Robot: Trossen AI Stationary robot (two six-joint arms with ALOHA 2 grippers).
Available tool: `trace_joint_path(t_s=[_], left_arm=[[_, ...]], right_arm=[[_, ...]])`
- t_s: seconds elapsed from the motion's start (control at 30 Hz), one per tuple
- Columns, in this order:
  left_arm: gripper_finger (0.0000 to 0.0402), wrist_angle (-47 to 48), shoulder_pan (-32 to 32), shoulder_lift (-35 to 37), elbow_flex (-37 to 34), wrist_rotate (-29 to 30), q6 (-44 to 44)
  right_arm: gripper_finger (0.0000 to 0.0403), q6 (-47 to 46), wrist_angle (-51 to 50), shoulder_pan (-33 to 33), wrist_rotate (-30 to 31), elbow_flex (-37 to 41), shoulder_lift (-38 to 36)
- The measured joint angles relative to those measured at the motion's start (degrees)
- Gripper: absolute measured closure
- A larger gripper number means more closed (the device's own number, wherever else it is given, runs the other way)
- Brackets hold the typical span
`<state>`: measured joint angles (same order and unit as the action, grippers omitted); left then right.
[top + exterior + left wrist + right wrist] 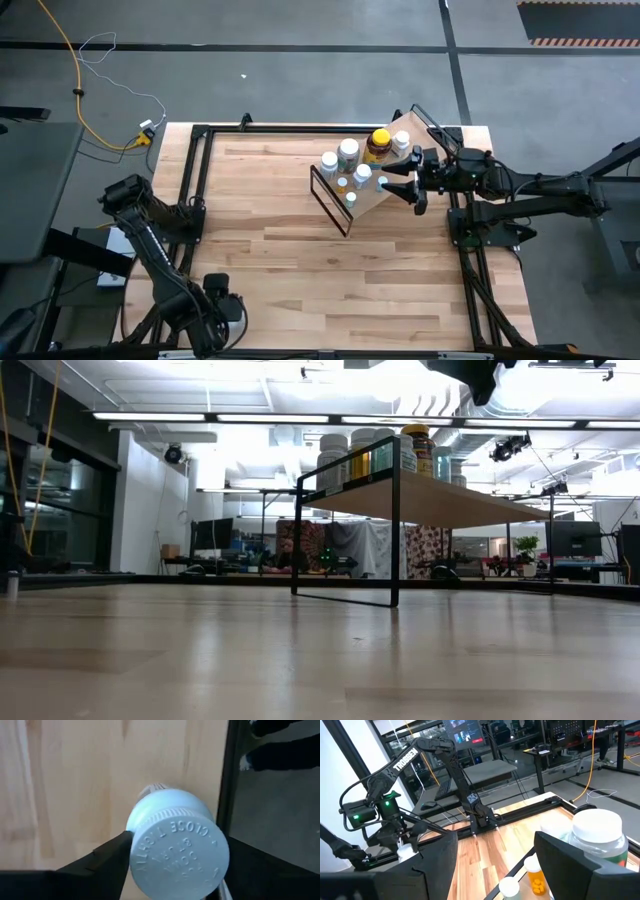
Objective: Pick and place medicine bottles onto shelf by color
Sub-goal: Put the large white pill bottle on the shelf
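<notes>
The light-wood shelf (385, 195) with black wire ends stands at the table's far right. Several medicine bottles stand on it, mostly white-capped (348, 150), plus one amber bottle with a yellow cap (379, 140). They also show on the shelf in the low view (400, 490). My right gripper (398, 186) is open over the shelf's right part. In the right wrist view (495, 865) its fingers stand apart, short of a large white-capped bottle (597, 835). My left gripper (222, 302) is near the table's near left corner, closing on a white bottle (175, 845). My left gripper is closing on the white bottle with its two fingers, which lie on opposite sides of the bottle at its cap (137, 850). The cap's lettered top faces the wrist camera and the body points away toward the tabletop. Whether the bottle is clear of the table does not show.
A black frame rail (227, 775) runs along the table's edge close to the left gripper. A small bottle of orange pills (536, 877) and a white cap (509, 885) stand just beyond the right gripper's fingertips. Bare wood (270, 220) lies between the arms.
</notes>
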<state>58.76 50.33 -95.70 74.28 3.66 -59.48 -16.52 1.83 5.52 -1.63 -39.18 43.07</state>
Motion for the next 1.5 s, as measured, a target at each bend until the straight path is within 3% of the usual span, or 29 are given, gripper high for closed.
trace_joint_path(t_s=[0.2, 0.43, 0.73, 1.0, 1.17, 1.3, 1.5], left_arm=[[0.0174, 3.7, -0.9, 2.0, -0.1, 0.5, 2.3], [0.0174, 6.6, -4.9, 8.9, -0.1, 3.2, 6.5], [0.0174, 8.0, -21.2, 18.6, 2.0, 6.0, 14.9], [0.0174, 7.8, -33.0, 19.3, 12.5, 6.0, 26.4], [0.0174, 7.3, -36.2, 19.1, 18.7, 10.8, 32.3], [0.0174, 5.3, -38.6, 19.1, 21.2, 14.7, 35.8], [0.0174, -3.5, -42.1, 19.0, 21.5, 15.0, 43.5]], right_arm=[[0.0149, -0.4, -1.0, 0.0, 0.0, 0.0, 0.0], [0.0149, -1.3, -1.0, 0.0, 0.0, 0.0, 0.0], [0.0149, -6.9, -0.4, 0.0, -0.4, 0.0, 0.0], [0.0149, -7.6, 2.9, -0.1, -0.4, 0.0, 0.0], [0.0149, -7.5, 6.1, 0.0, -0.3, 0.0, 0.0], [0.0149, -7.4, 9.5, -0.1, 0.7, 0.0, 0.0], [0.0149, -8.9, 12.0, -0.1, 3.6, 0.0, 0.0]])
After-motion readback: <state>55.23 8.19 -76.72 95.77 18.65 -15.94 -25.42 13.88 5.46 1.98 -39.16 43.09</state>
